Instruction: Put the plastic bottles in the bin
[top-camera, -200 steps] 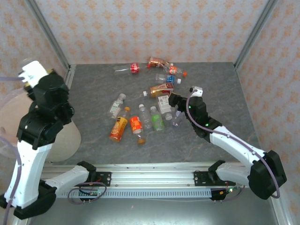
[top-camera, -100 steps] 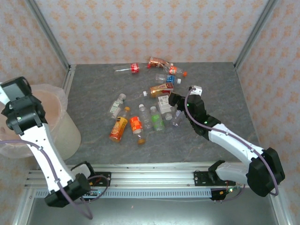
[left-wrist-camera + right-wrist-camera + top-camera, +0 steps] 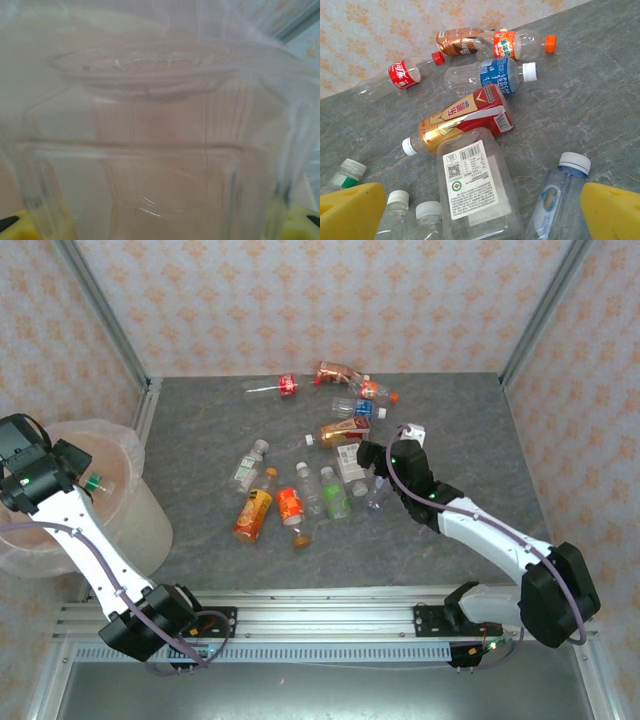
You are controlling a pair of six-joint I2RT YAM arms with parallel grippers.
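Near left, the left pincer point(image 3: 80, 476) gripped a clear green-capped bottle point(image 3: 94, 481) over the bin point(image 3: 135, 535), apparently ready to drop it. Farther in, the right pincer point(image 3: 480, 212) hung wide apart above a white-labelled bottle point(image 3: 472, 182) on the surface point(image 3: 470, 425), likely to descend and close next.

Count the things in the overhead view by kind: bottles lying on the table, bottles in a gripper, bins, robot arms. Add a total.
Bottles on the table: 12
Bottle in the left gripper: 1
Bin: 1
Robot arms: 2
Total: 16
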